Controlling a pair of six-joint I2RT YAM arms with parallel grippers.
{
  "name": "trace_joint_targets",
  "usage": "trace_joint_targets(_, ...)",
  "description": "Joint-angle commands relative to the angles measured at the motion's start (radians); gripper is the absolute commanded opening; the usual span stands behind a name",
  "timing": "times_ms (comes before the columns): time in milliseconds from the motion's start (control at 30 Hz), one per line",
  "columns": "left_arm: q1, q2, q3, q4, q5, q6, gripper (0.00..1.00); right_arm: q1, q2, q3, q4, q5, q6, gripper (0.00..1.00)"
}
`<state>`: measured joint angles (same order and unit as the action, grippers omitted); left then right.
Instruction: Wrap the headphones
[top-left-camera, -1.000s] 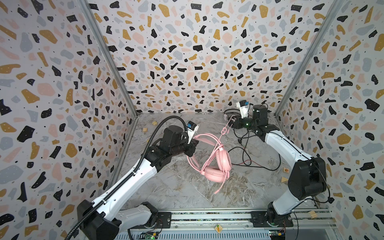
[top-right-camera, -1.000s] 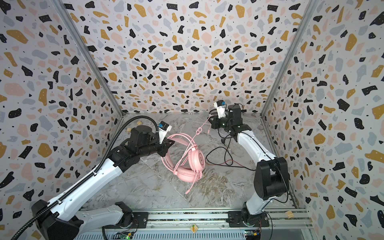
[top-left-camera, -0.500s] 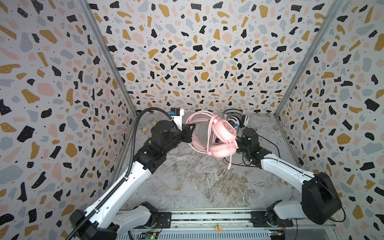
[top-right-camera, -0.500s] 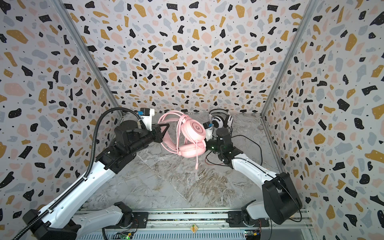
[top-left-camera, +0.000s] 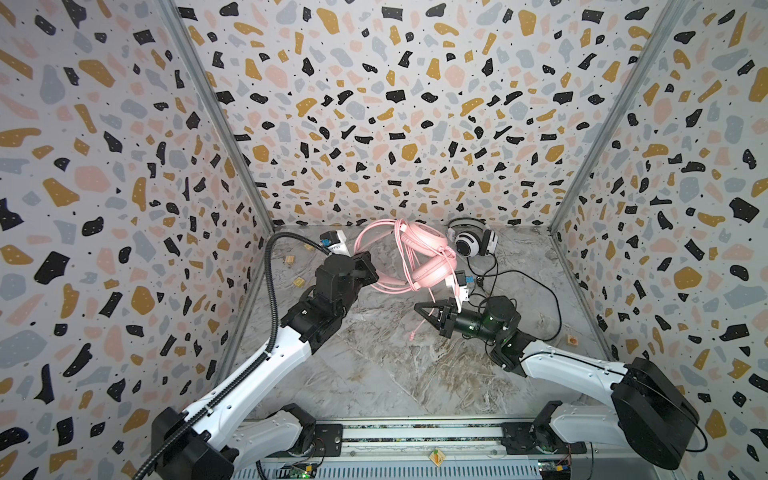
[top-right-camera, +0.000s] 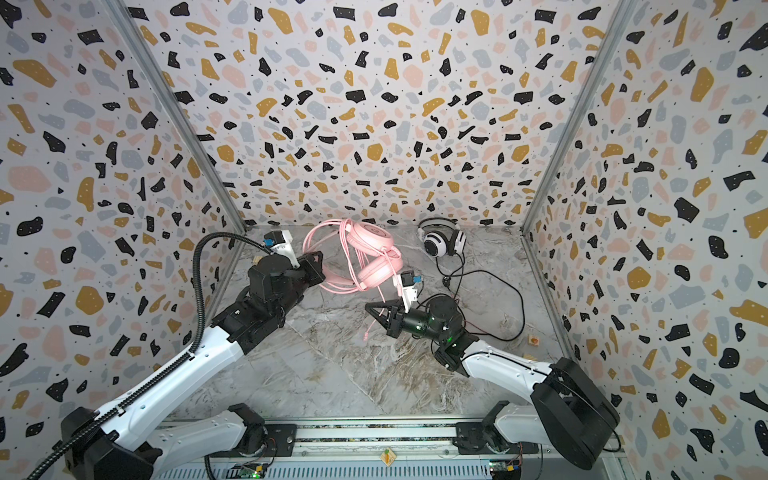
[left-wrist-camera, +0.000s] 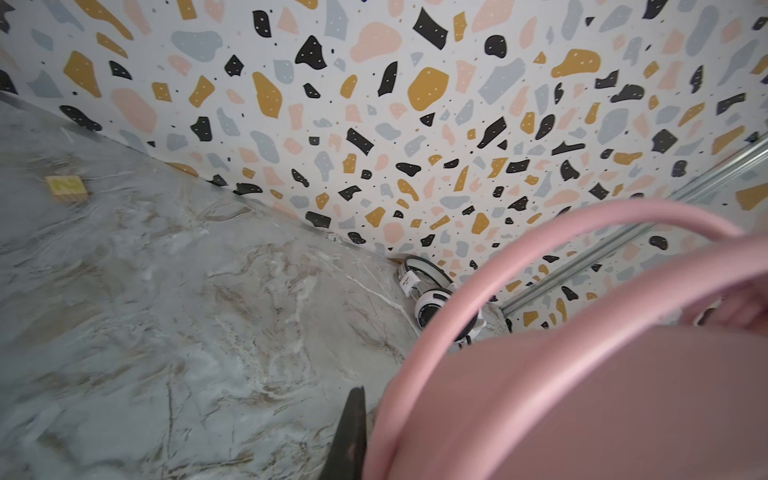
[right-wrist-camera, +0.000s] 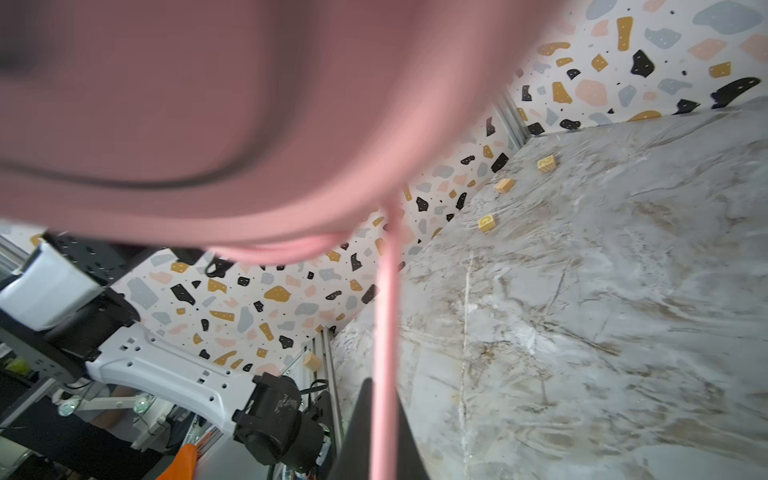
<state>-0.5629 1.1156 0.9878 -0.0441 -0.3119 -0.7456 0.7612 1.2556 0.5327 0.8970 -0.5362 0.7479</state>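
1. Near edge. The mounting rail (top-left-camera: 415, 434) carries both arm bases and closes the front of the cell. Beyond it the marble floor (top-left-camera: 386, 374) lies open across its full width, up to the two grippers.

2. Side limits. Patterned walls (top-left-camera: 395, 124) bound the floor on the left, right and rear. Small wooden blocks (top-left-camera: 298, 281) lie near the left wall, and one more lies near the right wall.

3. Mid-field.
- The right gripper (top-left-camera: 422, 309) points toward the left arm. Its jaws are closed on the pink cable (right-wrist-camera: 384, 332).
- The cable's free end hangs below the jaws. Whether it touches the floor cannot be determined.
- The left gripper (top-left-camera: 368, 272) is clamped on the headband of the pink headset (top-left-camera: 424, 253).
- This headset is held clear of the floor between the two grippers, with its ear cups on the right arm's side.
- Both top views show several loose turns of cable crossing the headband and cups.

4. Far field.
- The white-and-black headset (top-left-camera: 471, 241) lies on the floor close to the rear wall, toward the right corner and apart from the pink one.
- Its black cable (top-left-camera: 559, 313) sprawls unwound in a wide loop toward the right wall, then runs back toward the right arm.
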Motion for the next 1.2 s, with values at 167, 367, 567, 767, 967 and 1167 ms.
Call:
trace_joint_targets(167, 0.011, -0.030, -0.070, 0.232, -0.148, -0.132, 0.00, 0.040, -0.062, -0.081, 0.135, -0.005, 0.112, 0.11)
trace_joint_targets(367, 0.010, -0.046, -0.092, 0.194, -0.204, -0.146, 0.00, 0.040, -0.122, -0.023, 0.015, 0.015, 0.075, 0.11)
trace_joint_targets(567, 0.009, -0.044, -0.121, 0.169, -0.248, -0.100, 0.00, 0.041, -0.178, 0.098, -0.283, 0.061, -0.041, 0.06)
trace_joint_targets(767, -0.011, 0.016, -0.117, 0.085, -0.277, -0.004, 0.00, 0.041, -0.141, 0.367, -0.810, 0.176, -0.295, 0.02)
trace_joint_targets(967, -0.089, 0.090, -0.111, 0.003, -0.334, 0.154, 0.00, 0.043, -0.007, 0.621, -1.175, 0.331, -0.563, 0.02)
trace_joint_targets(1167, -0.149, 0.174, -0.057, -0.115, -0.313, 0.266, 0.00, 0.050, 0.135, 0.842, -1.392, 0.456, -0.742, 0.02)
